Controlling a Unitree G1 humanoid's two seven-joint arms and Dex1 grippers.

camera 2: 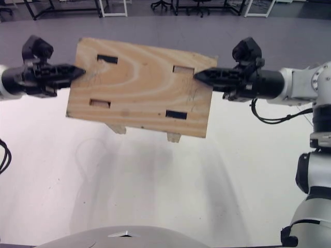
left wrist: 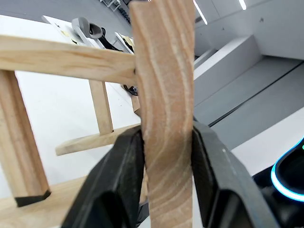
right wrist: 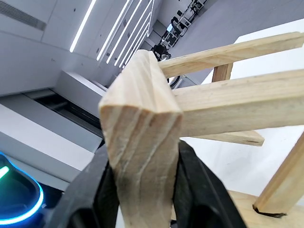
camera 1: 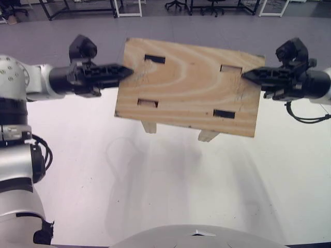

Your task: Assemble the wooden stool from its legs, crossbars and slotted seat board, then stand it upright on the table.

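Stool [camera 1: 189,88] seat-up over the white table [camera 1: 155,181], legs mostly hidden.
Your left gripper [camera 1: 128,72] and right gripper [camera 1: 246,75] each clamp an opposite edge of the seat board [camera 2: 139,85], pale grained wood with four rectangular slots; just two leg ends [camera 1: 149,126] peek out under it.

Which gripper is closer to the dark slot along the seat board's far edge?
Left. The left gripper clamps the edge of the seat board just beside that dark slot; the right gripper clamps the opposite edge, across the board.
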